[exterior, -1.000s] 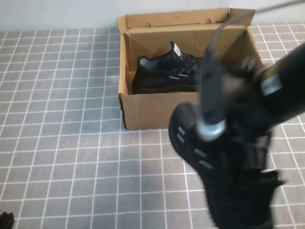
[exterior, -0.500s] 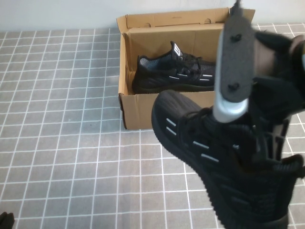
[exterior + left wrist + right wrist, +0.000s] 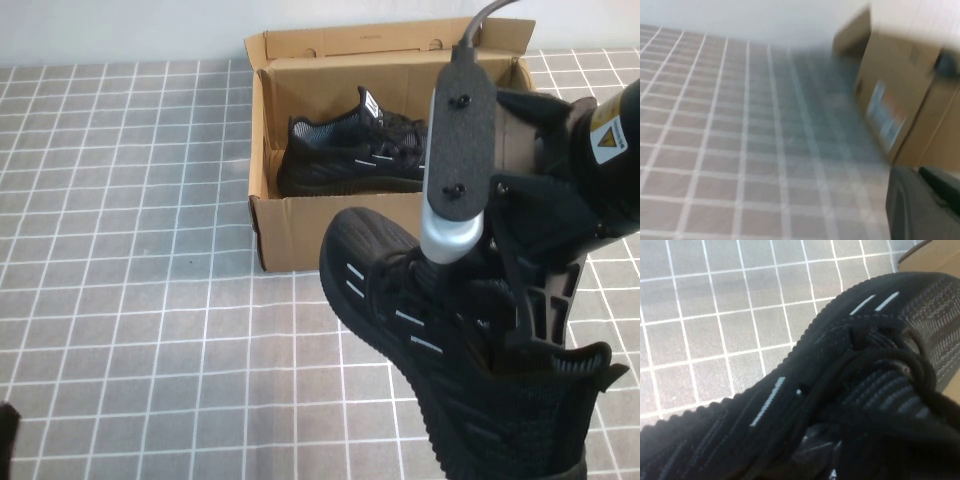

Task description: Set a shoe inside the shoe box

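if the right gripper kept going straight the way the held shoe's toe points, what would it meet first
Likely the shoe box: the right gripper holds the shoe with its toe aimed at the box's near wall, and whether it would clear the rim is unclear. The second shoe lies inside. The left gripper sits at the near-left edge.

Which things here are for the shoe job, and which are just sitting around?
For the job:
- the shoe, lifted above the tiles in front of the box
- the shoe box, flap open
- the right gripper, holding the shoe near its heel

Just sitting around:
- the twin shoe, already inside the box
- the left gripper, parked at the table's near left edge
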Available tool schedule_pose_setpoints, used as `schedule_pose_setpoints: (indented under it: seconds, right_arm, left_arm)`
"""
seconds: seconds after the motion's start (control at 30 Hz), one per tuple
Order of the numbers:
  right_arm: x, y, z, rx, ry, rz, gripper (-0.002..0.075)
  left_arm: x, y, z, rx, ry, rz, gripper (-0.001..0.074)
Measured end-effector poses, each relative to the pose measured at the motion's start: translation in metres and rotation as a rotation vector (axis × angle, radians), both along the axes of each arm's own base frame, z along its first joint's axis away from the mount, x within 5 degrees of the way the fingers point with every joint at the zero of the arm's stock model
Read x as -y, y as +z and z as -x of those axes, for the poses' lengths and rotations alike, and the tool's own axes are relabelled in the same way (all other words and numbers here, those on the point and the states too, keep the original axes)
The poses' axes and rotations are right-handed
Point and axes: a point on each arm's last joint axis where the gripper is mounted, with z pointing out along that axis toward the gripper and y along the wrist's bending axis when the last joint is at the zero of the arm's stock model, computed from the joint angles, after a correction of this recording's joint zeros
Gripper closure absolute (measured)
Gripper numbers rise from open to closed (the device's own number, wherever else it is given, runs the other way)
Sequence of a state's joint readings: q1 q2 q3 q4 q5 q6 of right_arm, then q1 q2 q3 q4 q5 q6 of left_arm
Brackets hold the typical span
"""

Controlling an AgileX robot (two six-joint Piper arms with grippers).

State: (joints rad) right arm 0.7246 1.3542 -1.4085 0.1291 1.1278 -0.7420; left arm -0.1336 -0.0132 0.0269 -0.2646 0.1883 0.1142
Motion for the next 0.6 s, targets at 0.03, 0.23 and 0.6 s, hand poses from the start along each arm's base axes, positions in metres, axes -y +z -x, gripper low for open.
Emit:
schedule_pose_setpoints:
  seconds: [0.03,0.23,0.6]
  right_arm:
    - [0.0,0.0,0.0,-0.002,-0.004,-0.002,0.0724]
    - [0.0,0.0,0.0,-0.013,-0.019,-0.006,0.0724]
    - [0.0,0.001,-0.001,-0.014,-0.039,-0.022,0.0724]
  left_arm:
    - [0.0,0.003,0.0,0.021,0.006,0.082,0.0736]
    - [-0.007,0.02,-0.001,0.161,0.072,0.393,0.0736]
    - [0.017,0.094,-0.011,-0.134,-0.133,0.264,0.0736]
